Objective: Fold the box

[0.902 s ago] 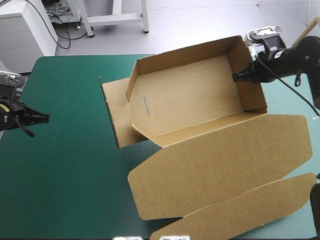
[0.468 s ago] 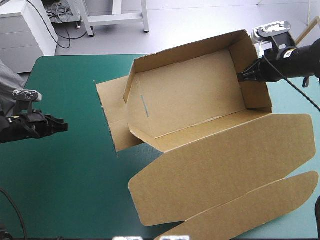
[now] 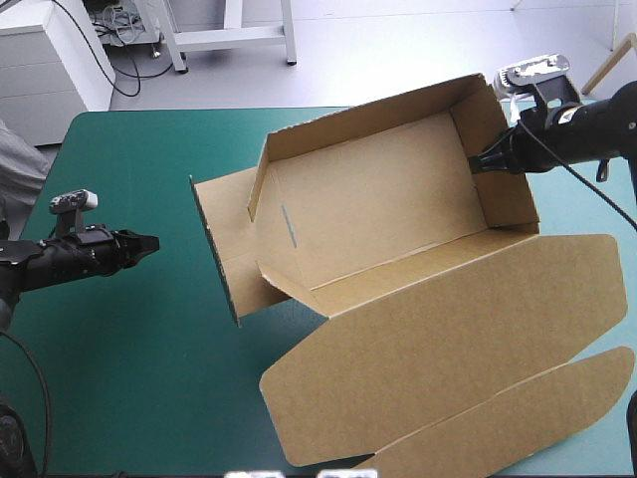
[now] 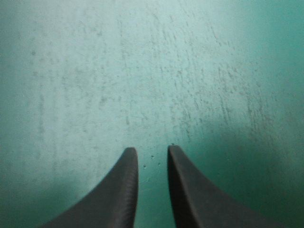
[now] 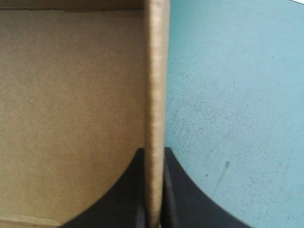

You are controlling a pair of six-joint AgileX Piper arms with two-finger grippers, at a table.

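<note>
Right hand pinches the box wall (left hand well apart).

Table: draped in a teal-green cover.
Middle to far right: a brown box is seen with its walls raised into an open tray.
Near right: the lid is spread out flat, long flap outermost.

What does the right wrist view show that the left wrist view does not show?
Only the right wrist view shows the brown box, with one wall edge pinched in the right end effector. Only the left wrist view shows the left end effector, slightly open and holding nothing. Both show the teal-green cover.
</note>
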